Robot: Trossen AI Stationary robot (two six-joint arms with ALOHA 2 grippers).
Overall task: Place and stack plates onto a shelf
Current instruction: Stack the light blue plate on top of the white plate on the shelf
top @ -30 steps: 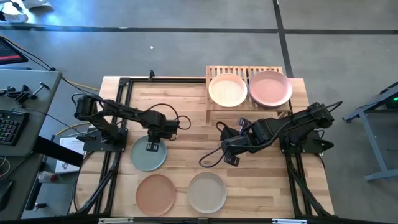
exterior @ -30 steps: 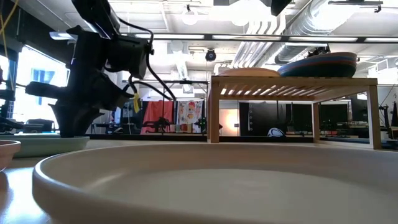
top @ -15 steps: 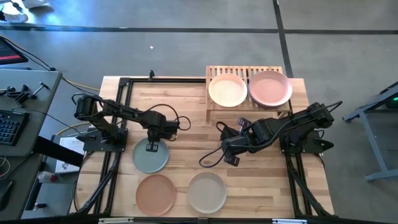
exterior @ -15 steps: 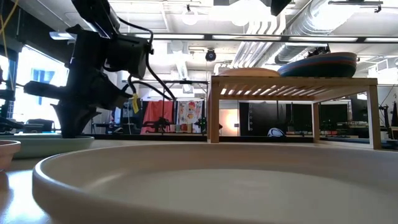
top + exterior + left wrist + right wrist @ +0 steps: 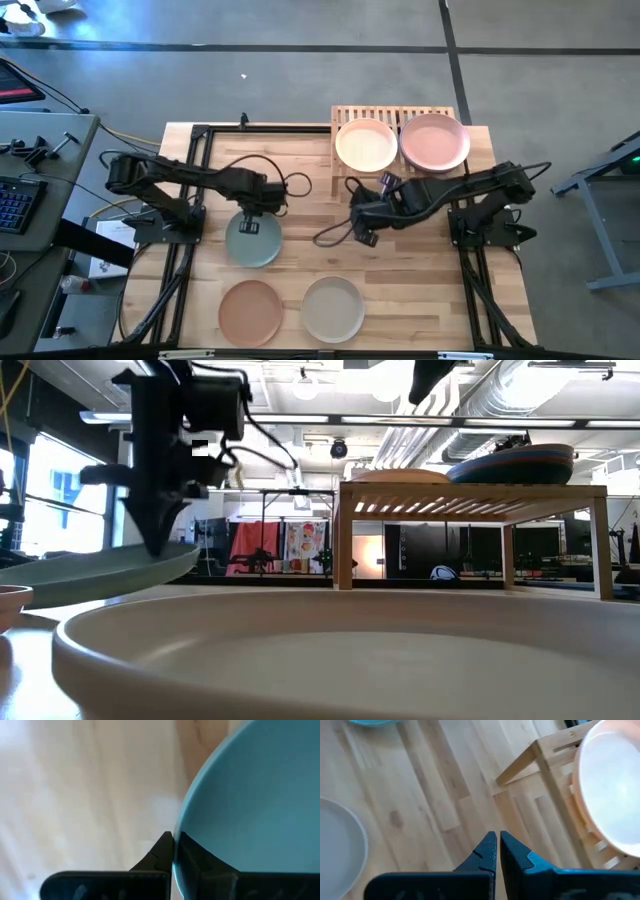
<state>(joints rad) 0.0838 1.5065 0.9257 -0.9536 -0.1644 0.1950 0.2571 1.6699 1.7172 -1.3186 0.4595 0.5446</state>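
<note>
My left gripper (image 5: 248, 226) points down and is shut on the pale green plate (image 5: 254, 244), which hangs tilted just above the table left of centre (image 5: 100, 570). On the shelf (image 5: 392, 118) at the far right rest a cream plate (image 5: 366, 145) and a pink plate (image 5: 434, 142); in the low view the pink plate's stack shows a dark plate (image 5: 520, 463) lower down. My right gripper (image 5: 497, 845) is shut on nothing and hovers over bare table in front of the shelf (image 5: 365, 237). My left gripper pinches the green plate's rim (image 5: 176, 851) between its two fingers, one inside the rim and one outside. The fingers (image 5: 160, 540) come from above, pointing down, at the plate's far side. The plate is lifted clear of the table and tilted.
A terracotta plate (image 5: 250, 311) and a beige plate (image 5: 333, 308) lie near the table's front edge. The beige plate fills the low view's foreground (image 5: 330, 660). Bare planks lie between the two arms. A desk with a keyboard (image 5: 15, 205) stands left of the table.
My left gripper has shut on the green plate's rim and risen, drifting a little toward the table's right edge. The plate has come off the table and now hangs tilted. My right gripper has moved toward the far edge, nearer the shelf, staying shut.
</note>
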